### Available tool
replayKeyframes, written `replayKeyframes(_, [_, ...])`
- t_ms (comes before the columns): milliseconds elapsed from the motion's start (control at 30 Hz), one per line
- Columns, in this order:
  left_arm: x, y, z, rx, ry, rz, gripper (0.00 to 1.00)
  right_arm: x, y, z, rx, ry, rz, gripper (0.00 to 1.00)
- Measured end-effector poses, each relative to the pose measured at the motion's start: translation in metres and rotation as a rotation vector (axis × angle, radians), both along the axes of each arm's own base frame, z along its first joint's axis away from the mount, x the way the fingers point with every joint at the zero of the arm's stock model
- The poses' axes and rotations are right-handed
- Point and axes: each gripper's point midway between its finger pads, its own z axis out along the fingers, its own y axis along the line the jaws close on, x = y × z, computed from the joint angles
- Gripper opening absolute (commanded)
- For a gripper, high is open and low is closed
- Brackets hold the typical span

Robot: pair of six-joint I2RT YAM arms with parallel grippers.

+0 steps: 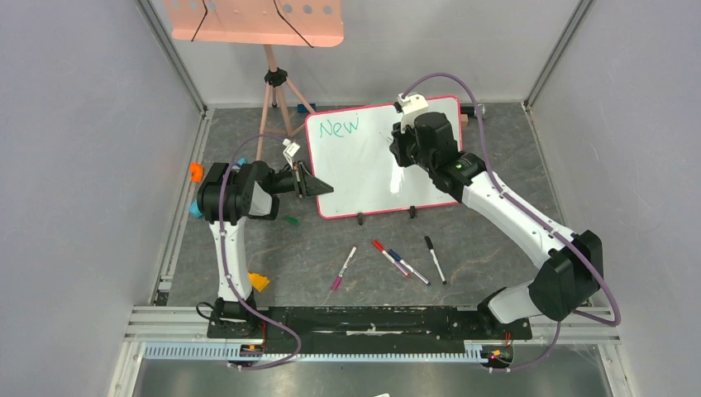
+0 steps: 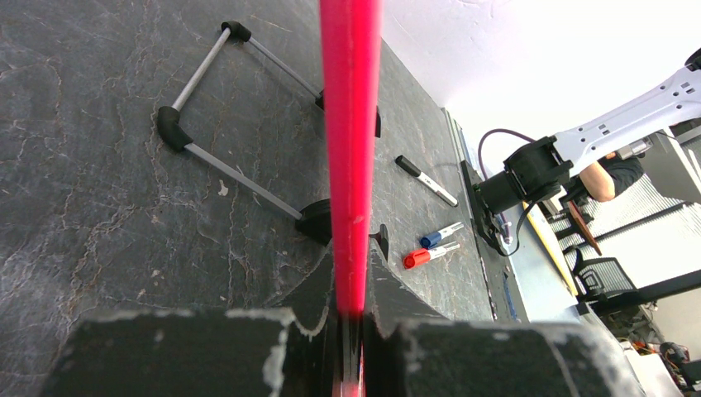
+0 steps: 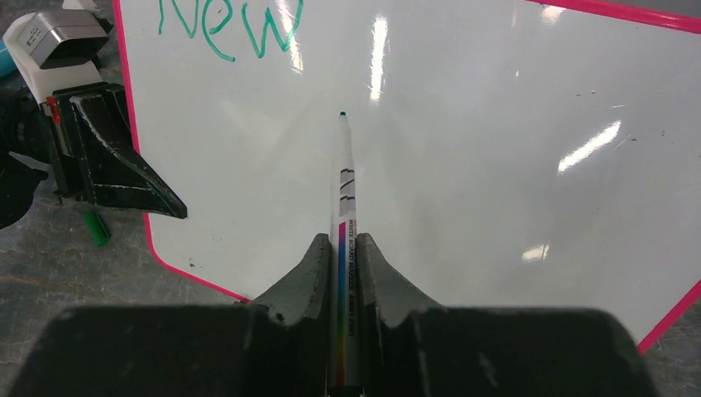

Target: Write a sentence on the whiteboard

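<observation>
Left arm (image 1: 229,244) folds low at centre left, left gripper (image 1: 324,188) aimed right, jaws clamping the board (image 1: 364,169). Right arm (image 1: 512,211) reaches from lower right to centre, right gripper (image 1: 396,149) pinching a marker (image 3: 343,178).

- the whiteboard (image 1: 355,175) is a big glossy white rectangle with a thin pink-red frame and rounded corners, with light glaring off the surface
- it's propped on its near long edge on the dark counter (image 1: 314,248), leaning back on two little black feet (image 1: 360,219), turned slightly off square
- its left edge is pinched tight in the left claw (image 1: 321,187)
- the sentence (image 1: 340,126) reads just "New", in loose green marker handwriting up in the board's top left corner
</observation>
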Motion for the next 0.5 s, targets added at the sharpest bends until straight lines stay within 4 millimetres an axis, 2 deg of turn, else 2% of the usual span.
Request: replayKeyframes(500, [0.0002,0.0000,0.0004,-0.001,0.003,-0.001,0.02,-0.0004,0.0067,-0.0016,0.017,0.008,0.022,0.00])
